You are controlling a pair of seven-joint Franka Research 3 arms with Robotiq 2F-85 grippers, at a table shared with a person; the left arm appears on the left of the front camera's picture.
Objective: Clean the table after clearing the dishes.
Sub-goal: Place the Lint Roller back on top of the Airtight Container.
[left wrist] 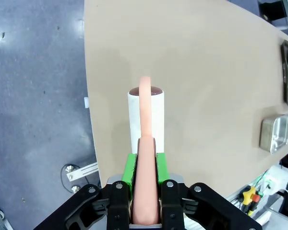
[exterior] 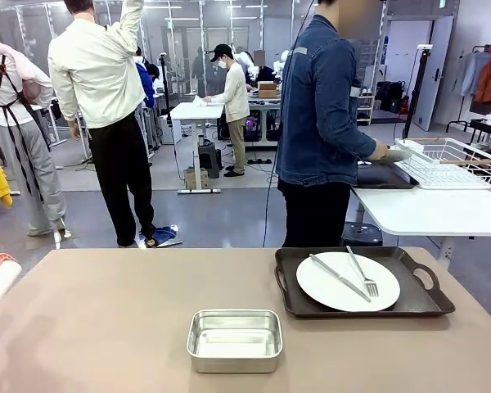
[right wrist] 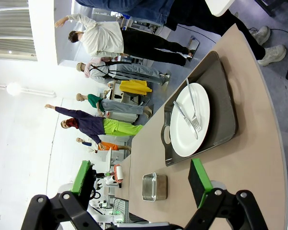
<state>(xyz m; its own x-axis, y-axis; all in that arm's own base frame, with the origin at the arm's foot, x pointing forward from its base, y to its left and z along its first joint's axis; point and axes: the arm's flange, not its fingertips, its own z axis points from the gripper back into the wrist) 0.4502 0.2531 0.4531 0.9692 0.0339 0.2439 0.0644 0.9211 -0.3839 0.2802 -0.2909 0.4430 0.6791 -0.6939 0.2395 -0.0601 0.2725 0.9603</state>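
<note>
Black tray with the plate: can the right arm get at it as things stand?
Probably yes. The right gripper hangs open above the table, with the black tray just ahead and nothing between them; the person is turned away at the white table.

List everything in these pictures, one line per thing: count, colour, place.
table: one, beige-brown, across the foreground
tray: one, black with handles, on the table's right part
plate: one, white, round, on the tray
knife: one, silver, lying on the plate
fork: one, silver, lying on the plate beside the knife
steel pan: one, silver, empty, near the table's middle at the robot's edge
lint roller: one, white roll with pink handle, over the table's left edge
white table: one, beyond the far right corner
dish rack: one, white wire, on the white table
person: one, denim jacket, standing at the white table
left gripper: shut on the lint roller's handle
right gripper: open, above the table
</note>
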